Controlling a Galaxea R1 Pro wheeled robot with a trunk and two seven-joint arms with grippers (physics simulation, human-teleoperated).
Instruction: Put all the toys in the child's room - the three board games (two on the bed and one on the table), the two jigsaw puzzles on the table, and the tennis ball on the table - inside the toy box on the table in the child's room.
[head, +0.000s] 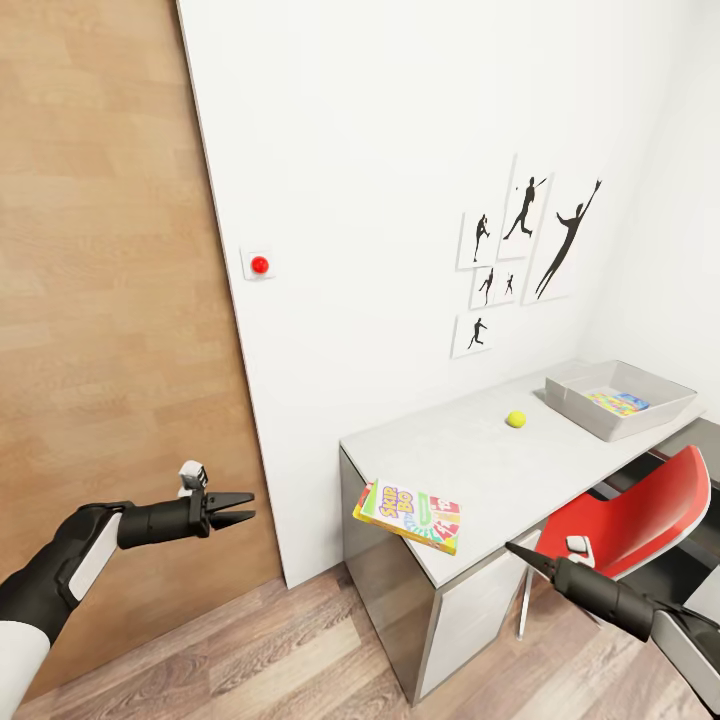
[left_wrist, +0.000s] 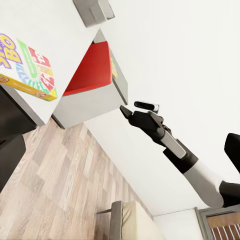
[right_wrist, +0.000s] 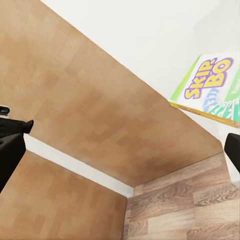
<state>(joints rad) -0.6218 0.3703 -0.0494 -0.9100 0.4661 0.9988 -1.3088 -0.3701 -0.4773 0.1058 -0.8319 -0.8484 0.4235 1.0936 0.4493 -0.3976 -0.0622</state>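
Note:
The yellow-white-green SKIP BO board game (head: 410, 515) lies on the front left corner of the light grey table (head: 470, 455), slightly over the edge; it also shows in both wrist views (left_wrist: 27, 65) (right_wrist: 210, 85). Further back rests the tennis ball (head: 515, 419). At the far right end stands the grey toy box (head: 665, 410), with a multicoloured jigsaw puzzle (head: 617, 403) lying inside. My left gripper (head: 250, 507) hangs open and empty in front of the wooden door, left of the table. My right gripper (head: 512, 548) (left_wrist: 124, 110) is open and empty, below the table's front edge near the chair.
A red chair (head: 630, 520) is tucked under the table, just behind my right gripper. A wooden door (head: 110, 300) fills the left, with a red button (head: 260, 265) on the white wall beside it. Sports silhouettes (head: 520, 250) hang above the table. Wood-plank floor (head: 280, 650) lies in front.

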